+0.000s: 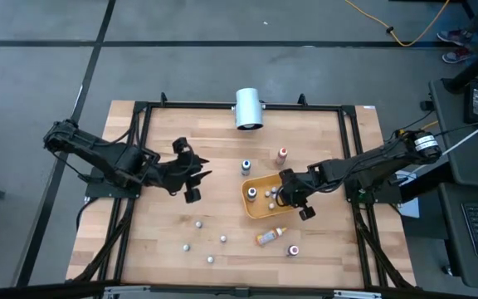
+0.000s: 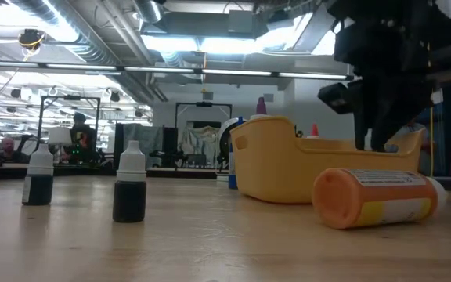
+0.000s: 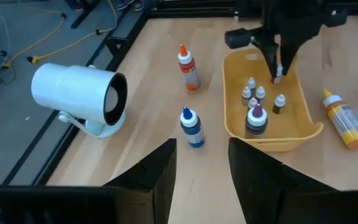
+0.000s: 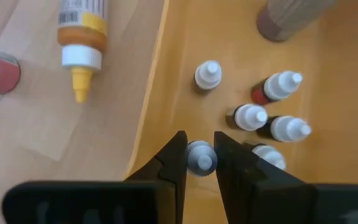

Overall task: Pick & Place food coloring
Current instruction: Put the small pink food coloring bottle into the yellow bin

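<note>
Wooden table [image 1: 156,241]: right gripper [image 4: 199,163] hangs over the tray [image 1: 260,208], fingers pinching an upright bottle [image 4: 201,156] by its cap; left gripper [image 3: 201,162] waits open, well apart.

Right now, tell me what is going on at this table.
The right gripper is over the orange-yellow plastic tray, its fingers shut on a tiny white-capped dropper bottle. Several small dropper bottles already stand in the tray. More tiny ones still stand on the wooden table. The left gripper waits open over the table's left half, holding nothing.
</note>
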`<state>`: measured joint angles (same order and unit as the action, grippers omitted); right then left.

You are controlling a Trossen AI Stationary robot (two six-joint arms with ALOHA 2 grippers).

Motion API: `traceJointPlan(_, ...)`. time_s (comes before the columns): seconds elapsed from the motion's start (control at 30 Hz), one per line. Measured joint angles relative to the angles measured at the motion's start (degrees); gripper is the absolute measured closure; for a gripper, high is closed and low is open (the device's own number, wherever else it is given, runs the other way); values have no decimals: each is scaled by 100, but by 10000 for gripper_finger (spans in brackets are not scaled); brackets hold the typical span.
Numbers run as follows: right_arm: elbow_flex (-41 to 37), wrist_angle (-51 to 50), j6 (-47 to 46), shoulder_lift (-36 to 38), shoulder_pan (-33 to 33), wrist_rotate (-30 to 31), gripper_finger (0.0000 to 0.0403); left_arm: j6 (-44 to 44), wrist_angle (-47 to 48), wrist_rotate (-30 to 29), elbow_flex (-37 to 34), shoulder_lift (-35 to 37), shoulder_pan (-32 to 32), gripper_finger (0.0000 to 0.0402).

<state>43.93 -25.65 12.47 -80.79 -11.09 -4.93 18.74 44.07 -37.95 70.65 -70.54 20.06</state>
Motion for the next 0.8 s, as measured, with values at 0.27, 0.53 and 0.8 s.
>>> traceJointPlan(0.27,-359,515,-2,-2,51,-80,335,2,-22,2,0,0,-213,261)
traceJointPlan(0.53,-585,696,-10,-20,271,-92,335,2,-77,80,0,2,-394,261)
traceJointPlan(0.8,-589,798,1,-22,316,-76,315,4,-79,109,-1,0,-421,261)
